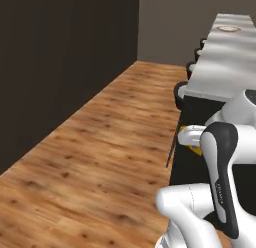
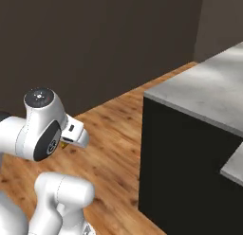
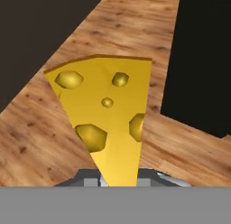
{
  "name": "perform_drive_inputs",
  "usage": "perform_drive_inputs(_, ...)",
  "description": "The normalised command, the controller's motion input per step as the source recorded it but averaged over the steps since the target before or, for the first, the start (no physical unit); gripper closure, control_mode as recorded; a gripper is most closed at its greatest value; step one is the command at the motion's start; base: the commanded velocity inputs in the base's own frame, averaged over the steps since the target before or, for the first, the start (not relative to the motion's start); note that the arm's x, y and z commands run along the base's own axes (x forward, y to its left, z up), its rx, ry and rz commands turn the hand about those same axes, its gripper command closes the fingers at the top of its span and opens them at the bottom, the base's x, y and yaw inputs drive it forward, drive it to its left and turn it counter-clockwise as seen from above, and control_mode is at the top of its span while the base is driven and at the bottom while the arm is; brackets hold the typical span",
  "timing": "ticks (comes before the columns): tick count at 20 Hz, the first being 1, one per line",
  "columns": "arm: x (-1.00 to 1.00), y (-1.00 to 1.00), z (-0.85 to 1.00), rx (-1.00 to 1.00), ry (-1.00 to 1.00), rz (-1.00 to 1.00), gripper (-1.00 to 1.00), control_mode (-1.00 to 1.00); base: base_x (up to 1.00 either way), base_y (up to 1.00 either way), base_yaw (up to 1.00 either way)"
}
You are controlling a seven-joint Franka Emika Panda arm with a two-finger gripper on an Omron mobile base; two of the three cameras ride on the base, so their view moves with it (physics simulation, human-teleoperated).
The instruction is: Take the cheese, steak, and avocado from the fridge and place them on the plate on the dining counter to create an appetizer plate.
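A yellow-orange cheese wedge (image 3: 108,114) with hole marks stands between the jaws of my gripper (image 3: 118,179), which is shut on it, above the wooden floor. A sliver of that cheese (image 1: 195,150) shows beside the white hand, low in front of the counter's black base. The dining counter (image 1: 225,67) runs away along the right, and the red-rimmed plate (image 1: 229,28) lies at its far end. Its near end (image 2: 199,94) stands close on my right. The steak, the avocado and the fridge are out of view.
Black stools (image 1: 180,92) line the counter's left side. A dark wall (image 1: 60,57) runs along the left, with a strip of wooden floor (image 1: 110,142) between it and the counter.
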Motion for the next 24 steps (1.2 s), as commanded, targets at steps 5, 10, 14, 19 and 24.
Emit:
perform_drive_inputs(5,0.0,0.0,0.0,0.0,0.0,0.0,1.0,1.0,0.81,1.0,-0.41)
perform_drive_inputs(10,0.0,0.0,0.0,0.0,0.0,0.0,1.0,1.0,0.83,1.0,-0.41)
perform_drive_inputs(14,0.0,0.0,0.0,0.0,0.0,0.0,1.0,1.0,0.89,1.0,-0.41)
perform_drive_inputs(19,0.0,0.0,0.0,0.0,0.0,0.0,1.0,1.0,0.95,1.0,-0.43)
perform_drive_inputs(24,0.0,0.0,0.0,0.0,0.0,0.0,1.0,1.0,0.99,1.0,-0.45)
